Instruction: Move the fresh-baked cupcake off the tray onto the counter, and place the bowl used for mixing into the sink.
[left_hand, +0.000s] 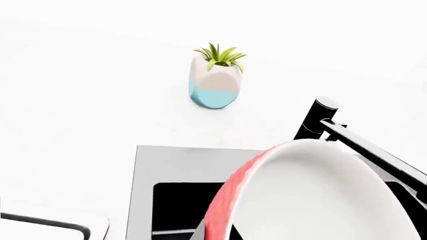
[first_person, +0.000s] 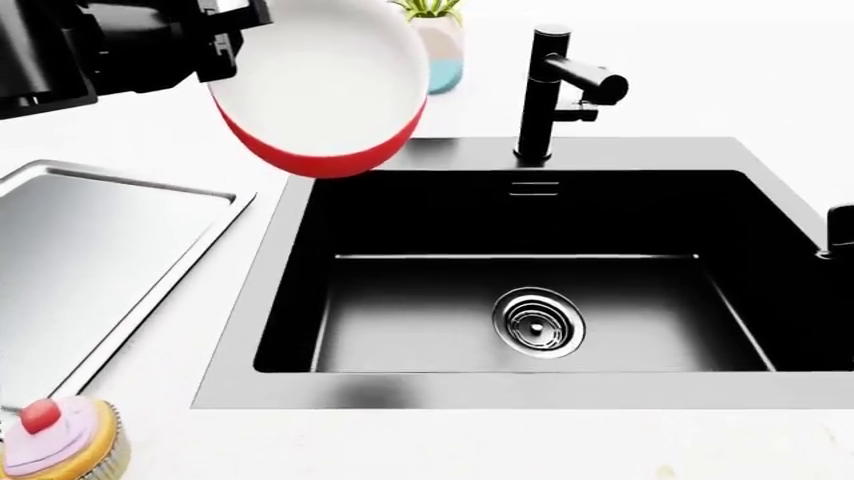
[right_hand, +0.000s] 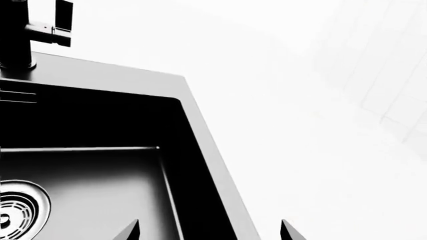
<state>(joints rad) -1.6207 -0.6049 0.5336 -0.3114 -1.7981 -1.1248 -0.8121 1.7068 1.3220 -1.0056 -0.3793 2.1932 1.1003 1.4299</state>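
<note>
Head view: the left gripper (first_person: 220, 45) grasps the bowl (first_person: 327, 85) by its rim, tilted in the air above the far left corner of the sink (first_person: 534, 390). The cupcake (first_person: 56, 440) stands on the counter (first_person: 441, 445) just beside the tray (first_person: 94, 250) (off its near corner). Left wrist view: the bowl's white inside fills the foreground over the basin, the tap (left_hand: 320, 120) and a vase (left_hand: 215, 80) beyond. Right wrist view: the right gripper (right_hand: 210, 232) shows two fingertips spread apart, released, above the sink's right rim.
</note>
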